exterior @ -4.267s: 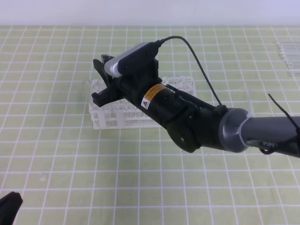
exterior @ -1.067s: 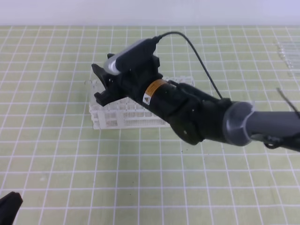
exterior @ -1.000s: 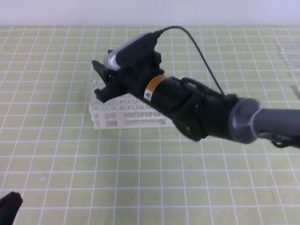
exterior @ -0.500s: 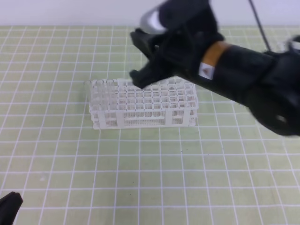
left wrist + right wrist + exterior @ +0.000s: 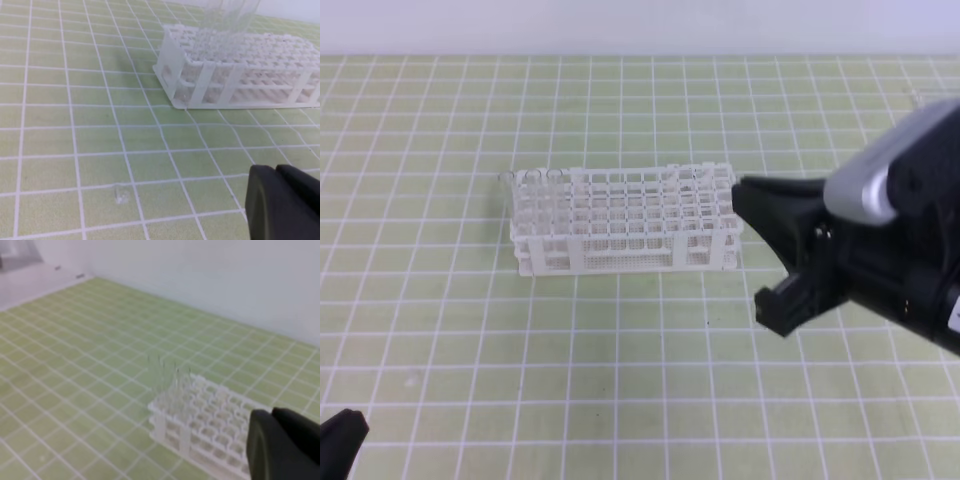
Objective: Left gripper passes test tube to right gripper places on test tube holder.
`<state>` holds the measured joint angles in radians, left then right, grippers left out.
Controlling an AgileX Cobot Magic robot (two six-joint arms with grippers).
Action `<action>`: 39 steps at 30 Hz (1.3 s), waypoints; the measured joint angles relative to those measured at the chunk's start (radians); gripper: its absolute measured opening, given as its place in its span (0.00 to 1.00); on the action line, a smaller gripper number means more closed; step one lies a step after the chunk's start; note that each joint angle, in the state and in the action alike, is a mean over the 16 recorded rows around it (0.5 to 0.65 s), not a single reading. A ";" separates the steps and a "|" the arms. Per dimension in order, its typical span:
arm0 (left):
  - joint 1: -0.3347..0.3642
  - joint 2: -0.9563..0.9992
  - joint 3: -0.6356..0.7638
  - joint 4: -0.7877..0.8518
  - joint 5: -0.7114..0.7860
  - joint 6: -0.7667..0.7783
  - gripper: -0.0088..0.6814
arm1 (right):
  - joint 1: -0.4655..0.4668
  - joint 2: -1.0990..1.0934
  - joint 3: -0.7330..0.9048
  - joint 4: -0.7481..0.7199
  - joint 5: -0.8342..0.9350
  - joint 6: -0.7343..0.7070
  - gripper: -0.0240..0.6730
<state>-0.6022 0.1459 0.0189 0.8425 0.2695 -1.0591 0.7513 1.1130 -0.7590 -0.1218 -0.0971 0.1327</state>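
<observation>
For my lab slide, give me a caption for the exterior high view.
Open black right gripper beside white plastic lattice test tube holder, clear glass tubes standing at its left end.

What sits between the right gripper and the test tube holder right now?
Nothing visible. The right gripper hangs off the right end of the test tube holder, jaws apart and empty, with only bare grid mat between them. Clear tubes already stand at the holder's far left end.
</observation>
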 joint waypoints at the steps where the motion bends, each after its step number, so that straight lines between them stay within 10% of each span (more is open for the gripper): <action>1: 0.000 0.000 0.000 0.000 0.000 0.000 0.01 | -0.002 -0.011 0.019 0.001 -0.006 -0.001 0.03; 16: 0.000 0.001 -0.001 0.000 0.003 0.000 0.01 | -0.091 -0.222 0.278 -0.001 -0.121 -0.044 0.03; 39: 0.000 0.001 0.001 0.001 0.007 0.000 0.01 | -0.626 -1.065 0.755 0.043 0.097 0.035 0.03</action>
<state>-0.6023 0.1471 0.0200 0.8431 0.2761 -1.0590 0.1249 0.0477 -0.0042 -0.0784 0.0003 0.1672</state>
